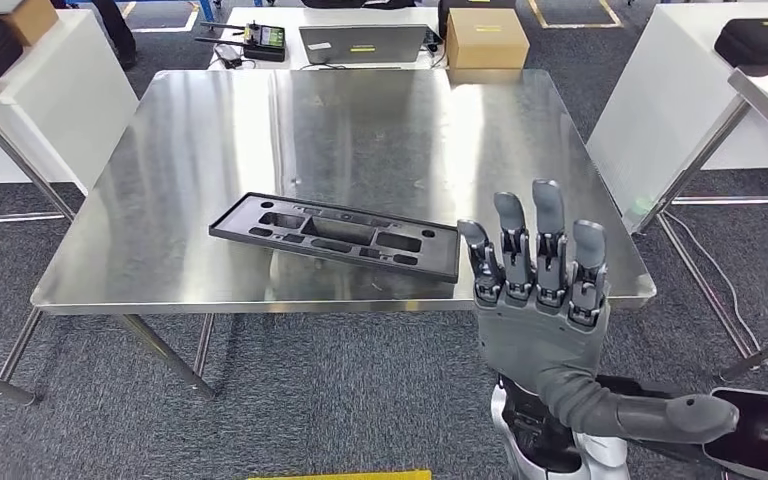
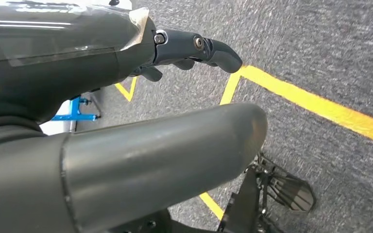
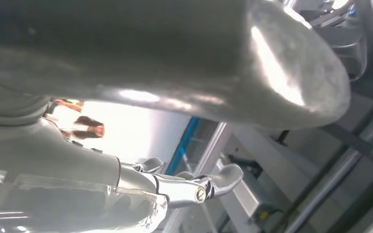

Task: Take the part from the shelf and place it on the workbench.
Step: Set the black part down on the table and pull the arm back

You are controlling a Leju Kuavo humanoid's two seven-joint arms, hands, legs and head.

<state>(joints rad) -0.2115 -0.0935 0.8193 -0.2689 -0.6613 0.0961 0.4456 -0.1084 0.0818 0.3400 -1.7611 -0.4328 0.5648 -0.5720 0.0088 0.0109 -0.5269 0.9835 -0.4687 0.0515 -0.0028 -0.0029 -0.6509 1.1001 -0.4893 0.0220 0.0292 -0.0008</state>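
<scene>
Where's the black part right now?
In the head view, the black part lies flat on the steel workbench near its front edge, just left of the raised right hand.

We see the workbench (image 1: 380,130) bare across its middle and far half, so a hand could pass freely there. The part (image 1: 335,235) lies flat near the front edge, the one low obstacle on it. Our right hand (image 1: 540,300) is raised, fingers spread and holding nothing, just beside the part's right end. A box (image 1: 486,40) and laptop (image 1: 364,44) sit beyond the far edge.
</scene>
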